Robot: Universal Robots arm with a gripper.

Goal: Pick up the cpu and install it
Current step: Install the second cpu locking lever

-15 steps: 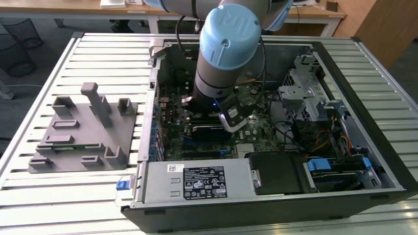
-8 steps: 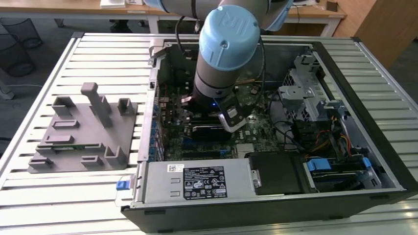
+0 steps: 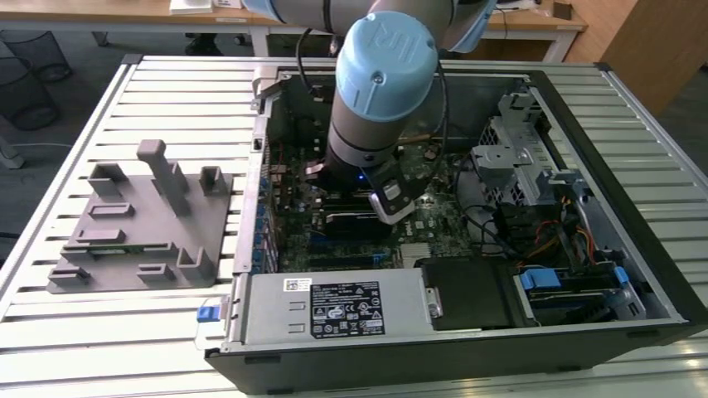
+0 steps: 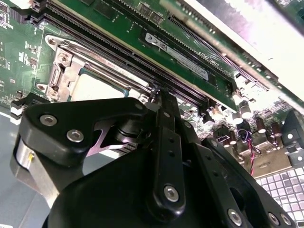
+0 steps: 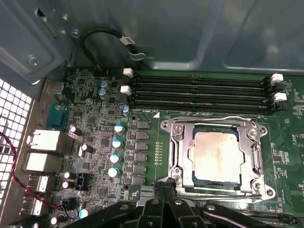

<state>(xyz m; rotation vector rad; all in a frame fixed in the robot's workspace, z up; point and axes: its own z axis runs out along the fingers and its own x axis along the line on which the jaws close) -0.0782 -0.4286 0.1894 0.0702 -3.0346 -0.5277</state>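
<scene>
A slatted pale metal table [image 3: 66, 332] carries an open black computer case [image 3: 619, 149] lying on its side, and beside it, on the exterior view's left, a matte grey plastic fixture [image 3: 138, 240] of blocky posts and rectangular pockets. Inside the case sit a grey sheet-metal power supply [image 3: 332, 311] with a printed label, a silver drive cage [image 3: 515, 157] with blue plastic tabs, and the green motherboard [image 5: 95, 156], densely studded with small round capacitors and square dark chips. The arm [image 3: 382, 75], with a rounded light-blue cap and grey cylindrical body, reaches down into the middle of the case.

On the board, long black memory slots [image 5: 199, 90] with white end clips run just beside the socket. The socket frame [image 5: 178, 156] is a bright, stamped steel rectangle with screws at its corners and a thin wire lever along its edge. The cpu [image 5: 216, 154] lies flat within that frame, seated in the socket: a square chip with a pale, dull silvery top that looks faintly smudged; in the second wrist view its pale lid [image 4: 95, 88] shows under the frame's steel bar.

The gripper [image 5: 164, 187] is black, angular plastic or metal with round silver screw heads. It hangs low over the board, its tip at the socket frame's edge, near the cpu. It is closed, holding nothing; I cannot tell whether it touches the frame.
</scene>
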